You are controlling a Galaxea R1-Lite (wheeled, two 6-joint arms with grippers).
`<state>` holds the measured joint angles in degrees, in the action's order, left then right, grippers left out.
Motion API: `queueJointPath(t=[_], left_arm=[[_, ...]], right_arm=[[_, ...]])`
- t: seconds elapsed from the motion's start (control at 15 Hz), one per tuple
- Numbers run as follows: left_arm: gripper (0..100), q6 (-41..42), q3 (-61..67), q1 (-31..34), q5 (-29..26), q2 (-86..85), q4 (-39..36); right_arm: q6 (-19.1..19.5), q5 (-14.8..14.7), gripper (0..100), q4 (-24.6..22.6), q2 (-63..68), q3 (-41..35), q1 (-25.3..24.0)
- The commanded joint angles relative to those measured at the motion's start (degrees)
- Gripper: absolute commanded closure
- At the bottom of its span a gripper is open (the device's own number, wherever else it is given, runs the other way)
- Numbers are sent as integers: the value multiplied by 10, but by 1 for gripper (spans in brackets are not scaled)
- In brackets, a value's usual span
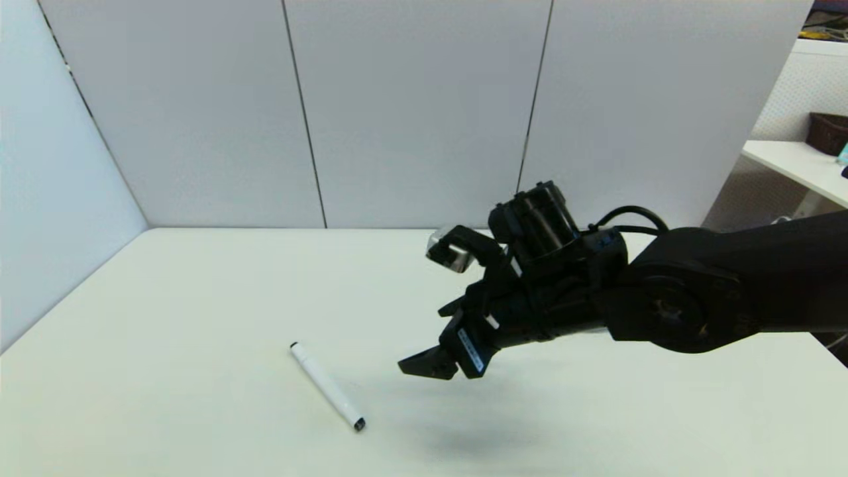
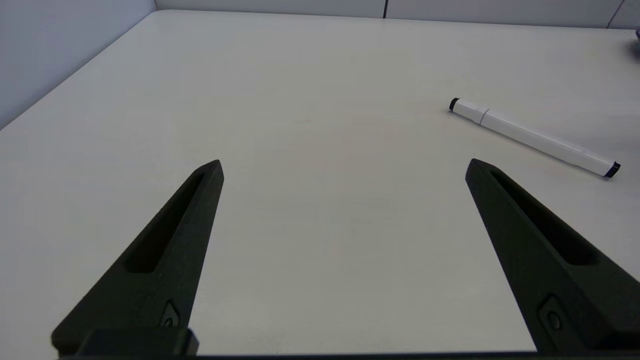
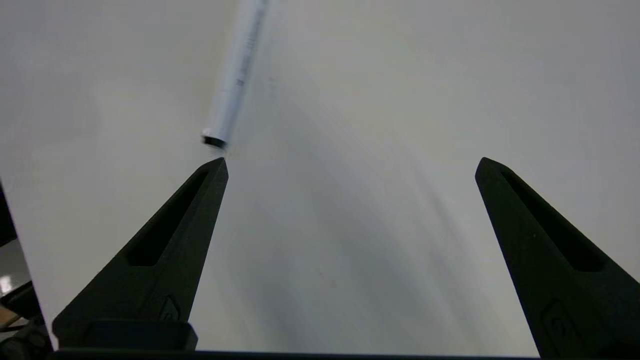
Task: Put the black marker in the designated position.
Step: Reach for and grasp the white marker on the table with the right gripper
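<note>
The black marker [image 1: 326, 386], a slim white barrel with a black tip at each end, lies flat and slanted on the white table [image 1: 199, 298], left of centre near the front. My right gripper [image 1: 430, 361] hovers above the table just to the marker's right, open and empty. In the right wrist view the marker [image 3: 235, 85] lies just beyond one fingertip of the right gripper [image 3: 350, 162], outside the gap. My left gripper [image 2: 345, 165] is open and empty, low over the table, with the marker [image 2: 532, 136] off to one side. No mark shows the designated position.
Grey partition panels [image 1: 411, 112] close off the table at the back and on the left [image 1: 53, 199]. Beyond the table's right side stands another white desk [image 1: 801, 165] with a dark basket [image 1: 828, 132].
</note>
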<state>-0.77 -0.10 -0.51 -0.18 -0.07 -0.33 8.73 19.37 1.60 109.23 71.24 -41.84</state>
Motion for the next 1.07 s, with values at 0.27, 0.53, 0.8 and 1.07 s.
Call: queueJointPath(t=[0.27, 0.53, 0.8, 1.07], left_arm=[[0, 0, 0, 0, 0, 0, 0], [0, 0, 0, 0, 0, 0, 0], [0, 0, 0, 0, 0, 0, 0], [0, 0, 0, 0, 0, 0, 0]], right_arm=[[-7, -21, 0, 8, 68, 83, -87], [-77, -123, 0, 11, 113, 149, -148], [-88, -195, 0, 9, 129, 165, -166], [-90, -263, 0, 10, 168, 211, -167]])
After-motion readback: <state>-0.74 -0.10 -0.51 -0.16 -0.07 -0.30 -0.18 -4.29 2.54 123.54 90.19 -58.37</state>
